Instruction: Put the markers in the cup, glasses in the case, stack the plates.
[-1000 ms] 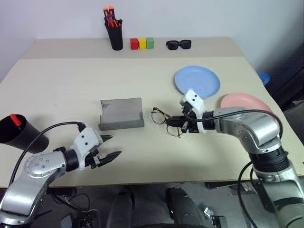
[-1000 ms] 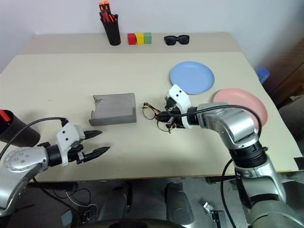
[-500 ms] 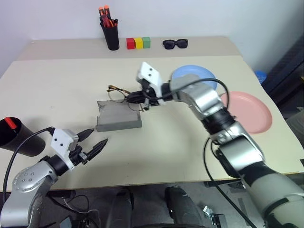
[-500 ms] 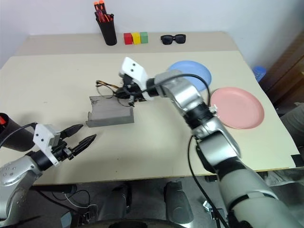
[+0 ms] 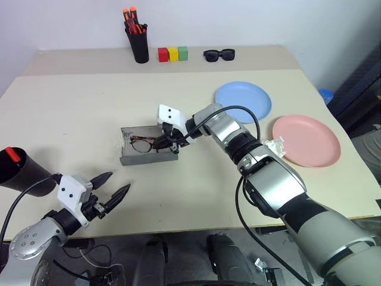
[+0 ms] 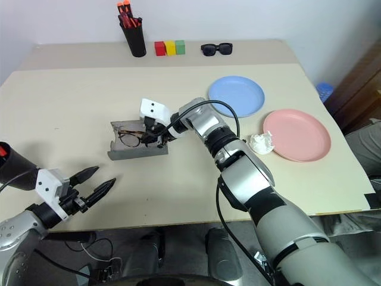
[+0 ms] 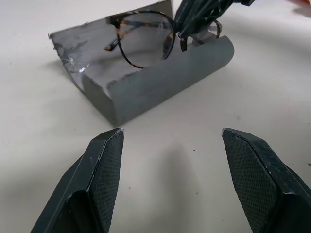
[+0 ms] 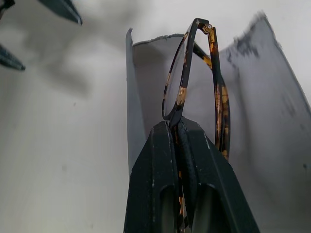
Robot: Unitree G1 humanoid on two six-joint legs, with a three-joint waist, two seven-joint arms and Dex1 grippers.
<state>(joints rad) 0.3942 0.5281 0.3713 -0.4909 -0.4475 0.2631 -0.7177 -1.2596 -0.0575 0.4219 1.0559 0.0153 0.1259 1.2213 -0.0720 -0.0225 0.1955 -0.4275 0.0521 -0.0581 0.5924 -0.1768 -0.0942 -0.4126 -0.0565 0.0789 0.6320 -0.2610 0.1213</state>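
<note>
My right gripper (image 5: 162,142) is shut on the glasses (image 5: 141,143), pinching them at the middle of the frame. They stand upright inside the open grey case (image 5: 149,157), lenses (image 7: 143,39) facing its front wall; whether they touch its floor I cannot tell. My left gripper (image 5: 119,182) hangs open and empty near the table's front left, well short of the case (image 7: 160,77). At the left edge the black cup (image 5: 22,174) holds a red-capped marker (image 5: 12,154). On the right the blue plate (image 5: 243,101) and pink plate (image 5: 306,140) lie side by side.
A crumpled white scrap (image 5: 275,146) rests against the pink plate's left rim. Along the back edge stand a black pen holder (image 5: 140,46) with orange-capped markers, three coloured blocks (image 5: 173,54) and black sunglasses (image 5: 219,55).
My right gripper has carried the glasses left from the table beside the case, over it, then down into it. The left arm drew back toward the front left corner.
</note>
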